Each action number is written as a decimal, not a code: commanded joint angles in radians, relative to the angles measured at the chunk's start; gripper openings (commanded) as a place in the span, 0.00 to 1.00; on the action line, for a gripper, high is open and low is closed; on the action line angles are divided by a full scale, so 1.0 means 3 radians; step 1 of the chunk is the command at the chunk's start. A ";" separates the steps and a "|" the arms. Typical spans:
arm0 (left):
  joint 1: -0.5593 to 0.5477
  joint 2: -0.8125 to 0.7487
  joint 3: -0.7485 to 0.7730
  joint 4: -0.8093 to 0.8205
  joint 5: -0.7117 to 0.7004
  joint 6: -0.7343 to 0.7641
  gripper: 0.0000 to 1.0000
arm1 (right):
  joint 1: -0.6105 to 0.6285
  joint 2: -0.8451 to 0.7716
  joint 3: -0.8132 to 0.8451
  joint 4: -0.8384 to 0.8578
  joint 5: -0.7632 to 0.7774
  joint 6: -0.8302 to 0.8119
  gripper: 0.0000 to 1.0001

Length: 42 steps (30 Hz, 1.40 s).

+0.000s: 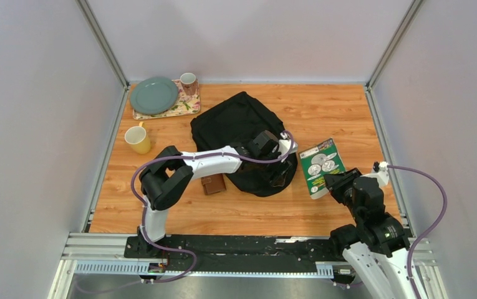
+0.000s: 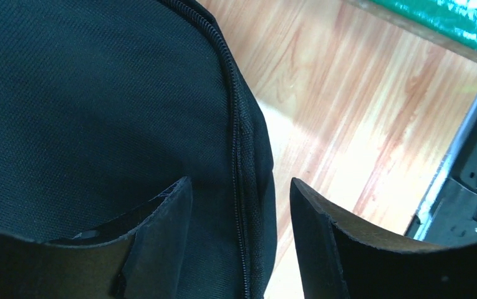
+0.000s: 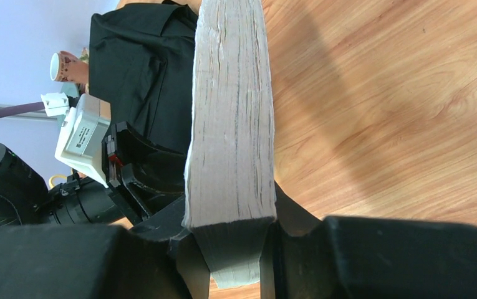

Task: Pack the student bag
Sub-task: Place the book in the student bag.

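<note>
1. left tool [image 2: 240,187] has its two fingers apart, astride the zip [image 2: 236,143] on the near right edge of the student bag [image 1: 236,124]. nothing is pinched between them.
2. right tool [image 3: 232,246] is clamped on the near edge of a thick book [image 3: 229,112], green cover up, just right of the bag. i cannot tell whether the book's far end rests on the tabletop [image 1: 323,106].
3. the bag lies slumped in the middle of the tabletop. where i look, the zip runs closed, and i cannot see its puller.
4. as i judge it, the step in hand is making a mouth in the bag for the book. for a good bite i should take the raised ridge beside the teeth, not the flat panel, which would slip out.
5. then lift up and away from the book, so the opening faces my right side.
6. the book should go in only once the mouth gapes, level and far edge first.
7. the risk is that the soft bag drags whole instead of opening. the brown wallet [image 1: 213,184] beside the bag lies right under my left forearm, so i should not sweep it.
</note>
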 commanded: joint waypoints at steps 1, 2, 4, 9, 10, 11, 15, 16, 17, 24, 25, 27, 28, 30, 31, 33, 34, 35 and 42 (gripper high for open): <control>-0.0123 0.0100 0.0225 -0.0137 -0.0396 0.0281 0.66 | 0.0008 0.0003 0.0010 0.0393 -0.0074 0.0019 0.02; -0.0134 0.0105 0.0230 -0.0163 -0.0458 0.0307 0.63 | 0.0013 0.0003 0.0010 0.0388 -0.0079 0.0019 0.03; -0.0144 0.0100 0.0230 -0.0168 -0.0525 0.0343 0.59 | 0.0008 -0.0002 0.0005 0.0388 -0.0084 0.0019 0.03; -0.0144 0.0034 0.0194 -0.0142 -0.0623 0.0343 0.39 | 0.0008 0.0008 0.0005 0.0393 -0.0084 0.0014 0.03; -0.0144 0.0003 0.0184 -0.0122 -0.0612 0.0343 0.38 | 0.0008 0.0003 0.0005 0.0388 -0.0084 0.0009 0.04; -0.0144 -0.0017 0.0179 -0.0112 -0.0602 0.0338 0.35 | 0.0003 0.0008 -0.0005 0.0393 -0.0084 0.0004 0.04; -0.0144 -0.0114 0.0148 -0.0107 -0.0617 0.0312 0.24 | 0.0008 0.0028 -0.0011 0.0393 -0.0115 0.0009 0.04; -0.0144 -0.0125 0.0148 -0.0112 -0.0627 0.0307 0.24 | 0.0008 0.0028 -0.0011 0.0388 -0.0115 0.0004 0.04; -0.0144 -0.0145 0.0138 -0.0112 -0.0633 0.0302 0.23 | 0.0008 0.0028 -0.0016 0.0388 -0.0125 0.0009 0.04; -0.0139 -0.0263 0.0148 -0.0106 -0.0612 0.0302 0.21 | 0.0008 0.0023 -0.0016 0.0388 -0.0140 -0.0001 0.04; -0.0139 -0.0263 0.0153 -0.0122 -0.0607 0.0302 0.22 | 0.0008 0.0023 -0.0016 0.0388 -0.0150 -0.0001 0.04; -0.0139 -0.0258 0.0153 -0.0127 -0.0587 0.0312 0.26 | 0.0008 0.0018 -0.0011 0.0383 -0.0151 -0.0001 0.04; -0.0139 -0.0253 0.0158 -0.0142 -0.0592 0.0312 0.27 | 0.0003 0.0018 -0.0011 0.0383 -0.0161 -0.0001 0.04; -0.0139 -0.0232 0.0158 -0.0163 -0.0577 0.0317 0.35 | 0.0013 0.0008 -0.0011 0.0373 -0.0156 -0.0001 0.04; -0.0139 -0.0222 0.0153 -0.0178 -0.0587 0.0317 0.37 | 0.0003 0.0008 0.0000 0.0368 -0.0156 -0.0006 0.05; -0.0139 -0.0187 0.0148 -0.0219 -0.0612 0.0312 0.38 | 0.0008 0.0003 0.0000 0.0358 -0.0151 -0.0012 0.06; -0.0144 -0.0171 0.0148 -0.0219 -0.0617 0.0312 0.38 | 0.0008 -0.0002 -0.0005 0.0363 -0.0151 -0.0007 0.06; -0.0139 -0.0161 0.0153 -0.0244 -0.0643 0.0317 0.38 | 0.0013 -0.0002 -0.0005 0.0358 -0.0156 -0.0012 0.06; -0.0139 -0.0191 0.0143 -0.0265 -0.0725 0.0348 0.28 | 0.0008 0.0013 -0.0005 0.0357 -0.0176 -0.0012 0.07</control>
